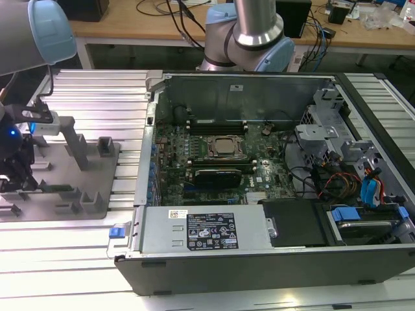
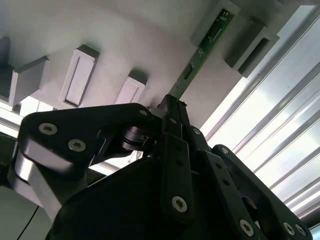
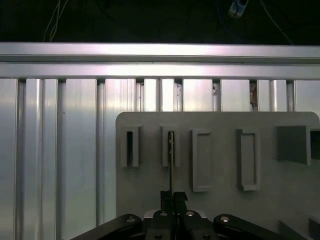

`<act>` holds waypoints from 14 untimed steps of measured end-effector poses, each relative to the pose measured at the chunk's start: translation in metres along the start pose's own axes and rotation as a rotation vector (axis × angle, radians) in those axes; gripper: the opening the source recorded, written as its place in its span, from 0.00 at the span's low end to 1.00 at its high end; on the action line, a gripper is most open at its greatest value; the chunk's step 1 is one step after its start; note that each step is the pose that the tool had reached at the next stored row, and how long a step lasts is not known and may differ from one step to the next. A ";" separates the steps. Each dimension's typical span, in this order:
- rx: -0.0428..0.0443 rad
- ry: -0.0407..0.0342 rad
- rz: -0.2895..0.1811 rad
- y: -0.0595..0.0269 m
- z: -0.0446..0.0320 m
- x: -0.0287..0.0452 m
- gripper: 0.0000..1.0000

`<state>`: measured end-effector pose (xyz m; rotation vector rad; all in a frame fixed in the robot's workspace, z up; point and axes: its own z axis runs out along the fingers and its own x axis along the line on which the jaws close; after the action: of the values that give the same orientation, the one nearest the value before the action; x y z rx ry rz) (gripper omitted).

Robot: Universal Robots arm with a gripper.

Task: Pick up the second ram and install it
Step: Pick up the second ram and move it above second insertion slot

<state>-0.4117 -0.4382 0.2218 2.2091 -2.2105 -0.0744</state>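
Observation:
The second ram is a thin green stick standing on edge in the slots of the grey plastic fixture. In the first wrist view the second ram shows edge-on, running from a slot block down to my fingers. My gripper is shut on the near end of the stick, with its jaws pressed against both faces. In the exterior view the gripper hangs low over the fixture at the exterior view's left, and the ram lies along the fixture's front part.
An open computer case stands at the exterior view's right of the fixture, with the motherboard, the silver processor, long memory slots and a black card inside. Ribbed aluminium table rails surround the fixture. Raised blocks stand on the fixture.

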 end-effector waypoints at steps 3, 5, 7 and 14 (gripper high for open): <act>0.0001 -0.0001 0.000 0.0003 -0.0061 -0.0002 0.09; 0.0001 0.0000 0.000 0.0004 -0.0095 -0.0002 0.09; 0.0002 -0.0001 0.000 0.0006 -0.0141 -0.0003 0.09; 0.0002 -0.0001 0.000 0.0017 -0.0373 -0.0009 0.09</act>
<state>-0.4117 -0.4382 0.2592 2.2092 -2.2106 -0.0743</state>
